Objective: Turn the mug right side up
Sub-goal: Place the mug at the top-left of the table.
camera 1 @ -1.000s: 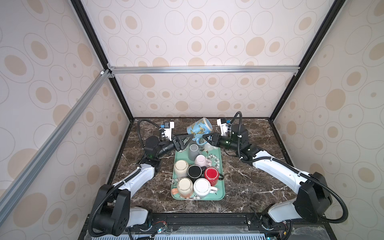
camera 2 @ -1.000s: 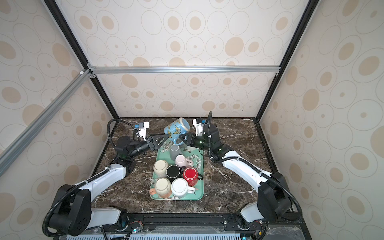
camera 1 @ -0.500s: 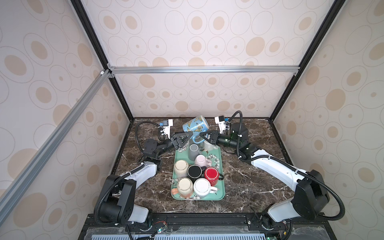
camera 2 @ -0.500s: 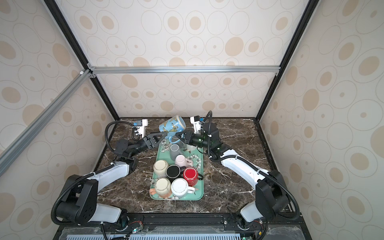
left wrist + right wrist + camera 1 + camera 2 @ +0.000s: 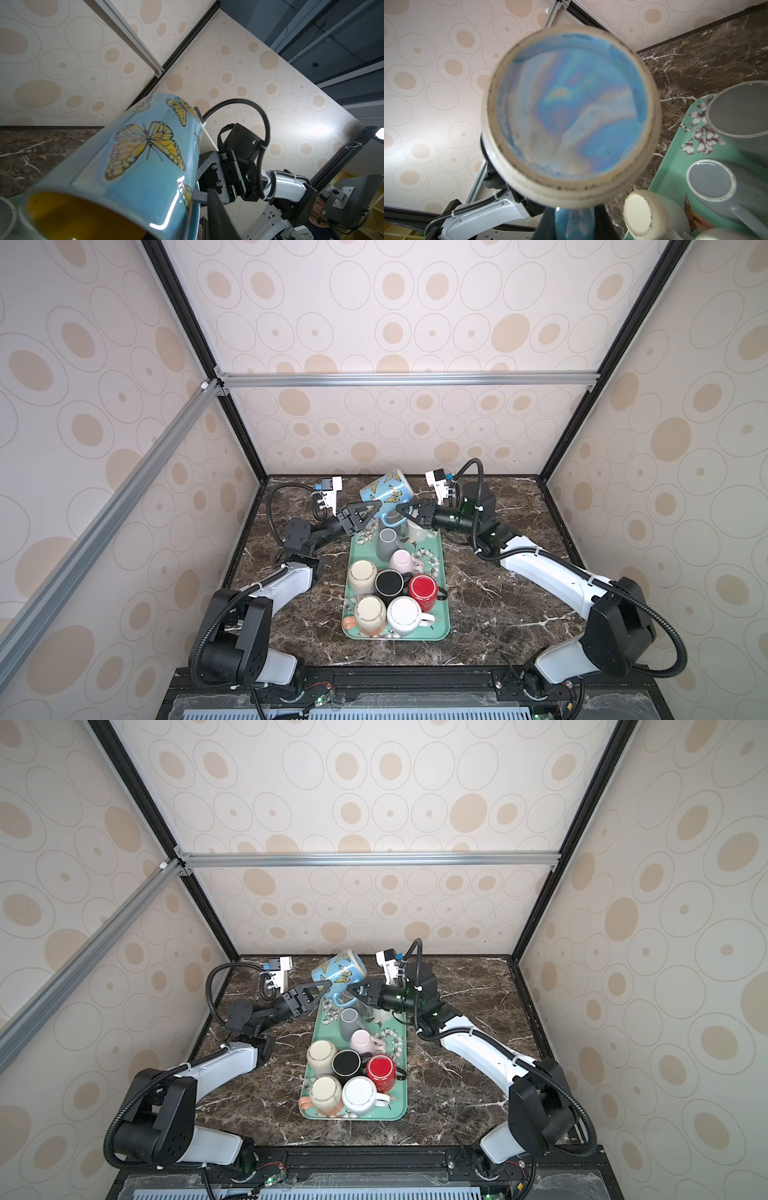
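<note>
Right claw (image 5: 404,509) clamps the handle of the butterfly mug (image 5: 386,489); left claw (image 5: 374,507) sits at its rim (pinched or not, I cannot tell). The mug hangs tilted, mouth down, above the far end of the tray (image 5: 441,624). Likely mid-handover: next needs a firm rim grip, then rolling upright.

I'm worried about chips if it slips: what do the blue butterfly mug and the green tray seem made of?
Butterfly mug: likely glazed ceramic. It has glossy highlights on the blue wall, an iridescent sheen underneath, and a bare beige ring around its base.
Tray: probably melamine or another plastic, with a smooth surface, printed flowers and a soft sheen. I can't be certain.
</note>
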